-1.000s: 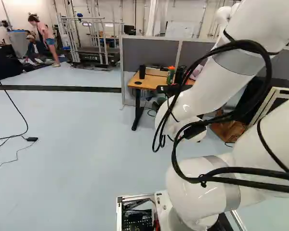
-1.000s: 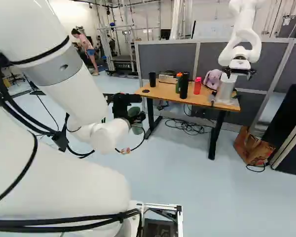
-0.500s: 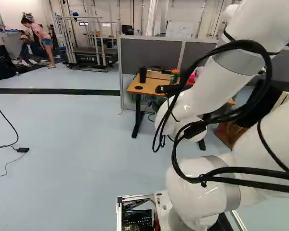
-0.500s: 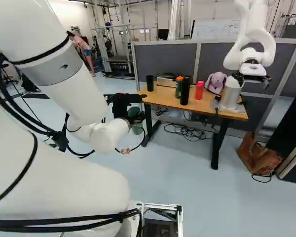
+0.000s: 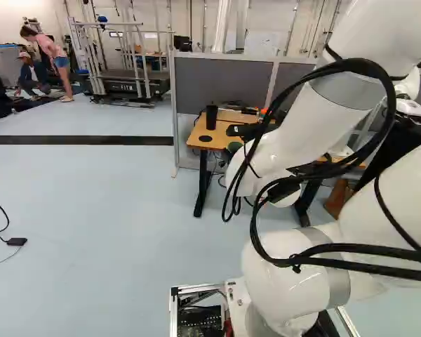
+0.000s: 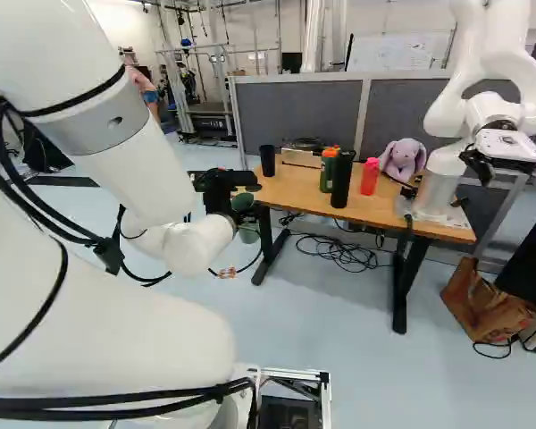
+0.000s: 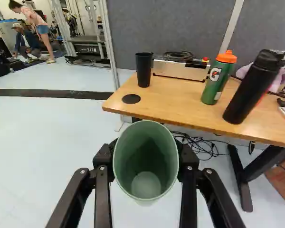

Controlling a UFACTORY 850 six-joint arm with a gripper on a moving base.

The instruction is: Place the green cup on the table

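The gripper (image 6: 243,200) clasps the green cup (image 7: 146,156) from both sides, fingers wide apart.
Its open mouth faces the wrist camera, nearer than the wooden table (image 7: 180,102).

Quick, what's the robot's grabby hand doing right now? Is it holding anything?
Gripper: closed on the green cup, which sits between its two fingers.

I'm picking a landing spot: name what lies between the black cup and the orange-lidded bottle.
In the wrist view, bare tabletop between the black cup and orange-lidded bottle, with a silver box behind.
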